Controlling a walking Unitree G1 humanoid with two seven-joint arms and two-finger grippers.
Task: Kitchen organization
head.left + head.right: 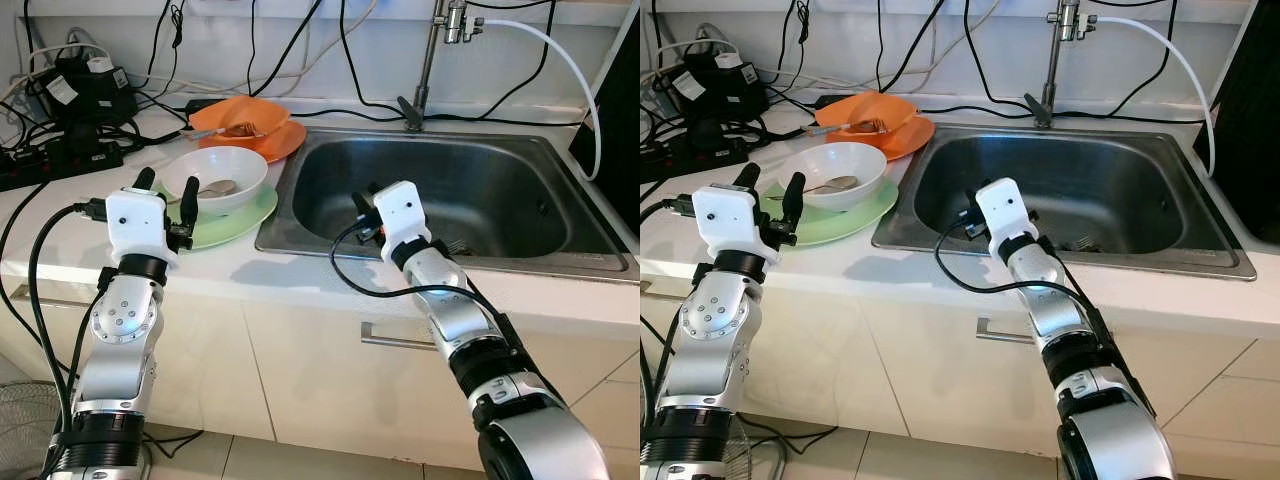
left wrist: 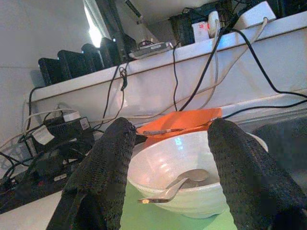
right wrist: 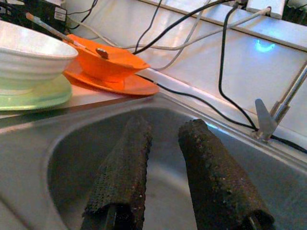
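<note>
White tabletop runs along a pale wall, with cabinet fronts below and a stainless sink set into it under a chrome tap. Black cables and a power strip crowd the back left corner.

From the left eye, a white bowl stands on a pale green plate just left of the sink. A spoon lies in the bowl, its long axis running across the bowl, bowl end toward the sink and handle toward the left arm. Behind, an orange bowl sits on an orange plate with a fork pointing left over its rim. The left gripper is raised just in front of the white bowl, jaws wide. The right gripper reaches over the sink's front left part.

In the left wrist view, the two black fingers frame the white bowl, apart from it.

In the right wrist view, the fingers point into the basin, jaws narrowly parted and holding nothing.
</note>
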